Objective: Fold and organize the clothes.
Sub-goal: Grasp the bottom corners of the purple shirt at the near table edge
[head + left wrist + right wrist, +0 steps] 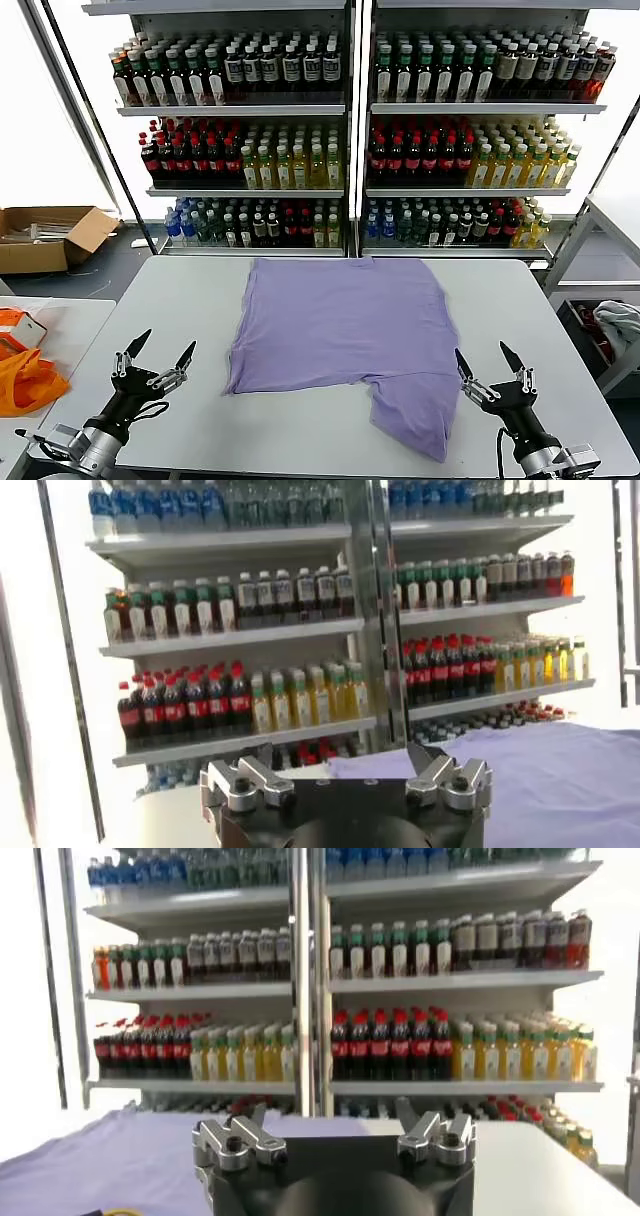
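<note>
The main risk here is a bad first grasp. The T-shirt [340, 335] lies flat on the table [520, 330], so a gripper must slide its fingers under a thin edge. If the fingers come down too steeply, they could press on the table and catch nothing, or pinch only one layer and drag the whole shirt instead of lifting a fold. The lower corner on the robot's right side is already uneven, so pulling there could bunch the cloth more and give a crooked fold. If both arms do not lift together, the shirt could also twist.

The left gripper [155, 360] hangs over the near left part of the table, well apart from the shirt, with its fingers spread and holding nothing. The right gripper [490, 364] is at the near right, just beside the hanging corner of the shirt, also with fingers spread and empty.

The shirt is light purple and lies in the middle of the table, mostly smooth. No print is visible on the upper side. Its far edge is straight, and one part reaches toward the near edge on the right side like a flap. Behind the table stand shelves [350, 110] full of bottles.
</note>
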Action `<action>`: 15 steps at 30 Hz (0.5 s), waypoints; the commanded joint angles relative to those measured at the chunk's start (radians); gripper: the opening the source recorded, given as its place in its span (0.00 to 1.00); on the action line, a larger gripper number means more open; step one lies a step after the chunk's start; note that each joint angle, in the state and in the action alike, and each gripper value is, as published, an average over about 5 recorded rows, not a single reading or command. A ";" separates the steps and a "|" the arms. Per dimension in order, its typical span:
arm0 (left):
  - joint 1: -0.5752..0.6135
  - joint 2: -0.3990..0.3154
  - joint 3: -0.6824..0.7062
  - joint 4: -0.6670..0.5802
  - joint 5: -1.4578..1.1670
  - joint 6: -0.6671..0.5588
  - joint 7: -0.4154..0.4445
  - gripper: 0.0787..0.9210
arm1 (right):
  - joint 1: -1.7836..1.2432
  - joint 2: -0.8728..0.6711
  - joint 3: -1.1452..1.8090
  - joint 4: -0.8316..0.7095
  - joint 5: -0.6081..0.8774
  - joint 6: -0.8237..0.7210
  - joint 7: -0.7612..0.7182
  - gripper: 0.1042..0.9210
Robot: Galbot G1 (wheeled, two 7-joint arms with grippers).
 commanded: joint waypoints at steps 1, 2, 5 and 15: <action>0.012 0.139 0.065 -0.024 -0.081 0.178 -0.135 0.88 | -0.027 -0.077 -0.006 0.022 0.018 -0.063 0.015 0.88; 0.014 0.150 0.070 -0.026 -0.100 0.191 -0.146 0.88 | -0.034 -0.088 -0.007 0.030 0.022 -0.074 0.023 0.88; 0.026 0.212 0.105 -0.042 -0.189 0.261 -0.196 0.88 | -0.078 -0.144 -0.011 0.075 0.043 -0.130 0.066 0.88; 0.007 0.270 0.223 -0.062 -0.255 0.372 -0.265 0.88 | -0.161 -0.144 -0.076 0.149 0.018 -0.254 0.162 0.88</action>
